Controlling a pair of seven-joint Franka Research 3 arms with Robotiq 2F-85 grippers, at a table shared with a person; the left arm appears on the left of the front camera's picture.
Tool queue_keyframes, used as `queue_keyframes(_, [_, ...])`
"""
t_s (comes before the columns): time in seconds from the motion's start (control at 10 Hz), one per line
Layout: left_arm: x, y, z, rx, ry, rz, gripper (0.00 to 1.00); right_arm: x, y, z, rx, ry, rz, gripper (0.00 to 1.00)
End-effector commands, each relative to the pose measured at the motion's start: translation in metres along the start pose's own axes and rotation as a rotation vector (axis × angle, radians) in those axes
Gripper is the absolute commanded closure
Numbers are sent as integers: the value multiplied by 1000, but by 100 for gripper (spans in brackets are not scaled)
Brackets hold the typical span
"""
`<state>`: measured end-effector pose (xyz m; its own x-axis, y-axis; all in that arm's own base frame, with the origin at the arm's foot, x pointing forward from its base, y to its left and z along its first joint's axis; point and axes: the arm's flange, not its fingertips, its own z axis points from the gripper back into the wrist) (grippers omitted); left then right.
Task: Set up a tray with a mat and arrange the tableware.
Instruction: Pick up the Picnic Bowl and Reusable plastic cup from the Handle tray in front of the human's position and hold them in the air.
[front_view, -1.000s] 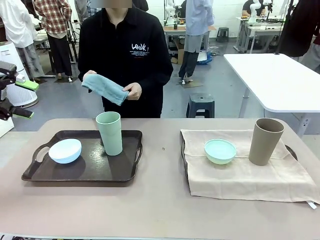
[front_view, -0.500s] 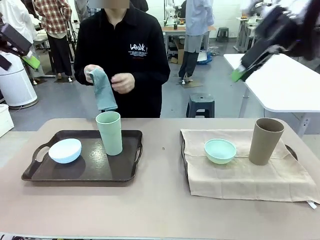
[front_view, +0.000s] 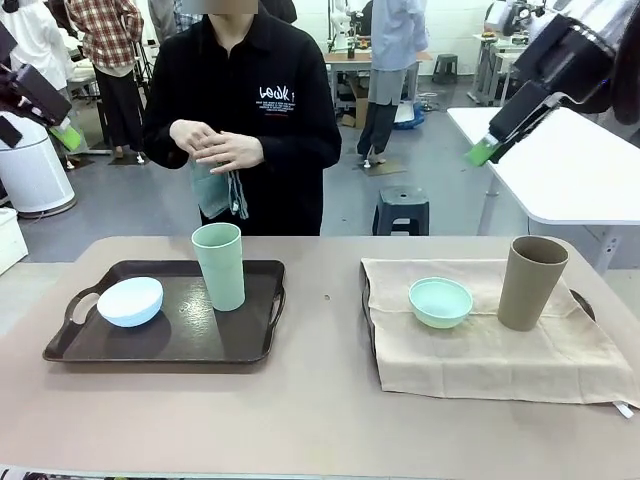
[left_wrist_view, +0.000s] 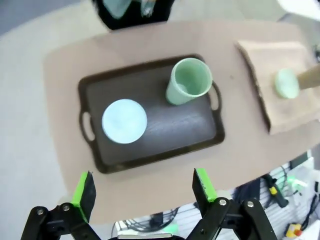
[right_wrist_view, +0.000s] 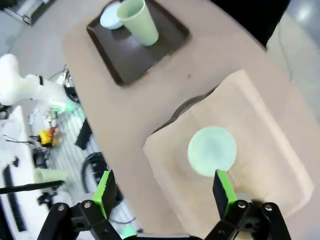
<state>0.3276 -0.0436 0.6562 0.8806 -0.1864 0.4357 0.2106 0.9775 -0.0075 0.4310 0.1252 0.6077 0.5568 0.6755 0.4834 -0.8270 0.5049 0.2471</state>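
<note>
On dark tray (front_view: 165, 340), blue bowl (front_view: 130, 301), green cup (front_view: 219, 266); left gripper (left_wrist_view: 143, 184), right gripper (right_wrist_view: 163, 184) spread, empty.

Left tray (front_view: 170, 345): table's (front_view: 320, 410) 9 o'clock side.
Left bowl (front_view: 130, 301): on it, 9 o'clock.
Left cup (front_view: 219, 266): on it, 1 o'clock.
Mat (front_view: 480, 360): over right tray (front_view: 367, 310), 3 o'clock side.
Right bowl (front_view: 440, 302): on mat, 10 o'clock.
Right cup (front_view: 532, 283): on mat, 1 o'clock.
Person (front_view: 250, 110): behind table, 11 o'clock.

A small white print (front_view: 277, 93) sits on the chest of the black long-sleeved top (front_view: 300, 130) worn by the person standing at the far side of the table. In loose, hand-drawn letters it seems to read "lewk". A small mark after the word is too blurred to make out.
</note>
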Motion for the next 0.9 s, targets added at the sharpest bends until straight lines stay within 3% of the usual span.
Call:
queue_keyframes(0.0, [33,-12,-22,53,117,81,0,49,-18,-72,-33,-80,256,0])
queue_keyframes(0.2, [44,-9,-54,34,259,143,0,85,-32,-145,164,-63,393,0])
queue_keyframes(0.3, [41,-5,-82,-72,391,124,0,92,-37,-177,351,-82,469,0])
queue_keyframes(0.4, [31,-3,-96,-201,398,78,0,87,-42,-183,391,-87,387,0])
queue_keyframes(0.5, [33,-9,-79,19,275,111,0,81,-10,-174,151,-79,404,0])
queue_keyframes(0.7, [33,-9,-79,19,275,111,0,81,-10,-174,151,-79,404,0])
queue_keyframes(0.8, [33,-7,-96,-55,334,95,0,89,-24,-197,246,-108,430,0])
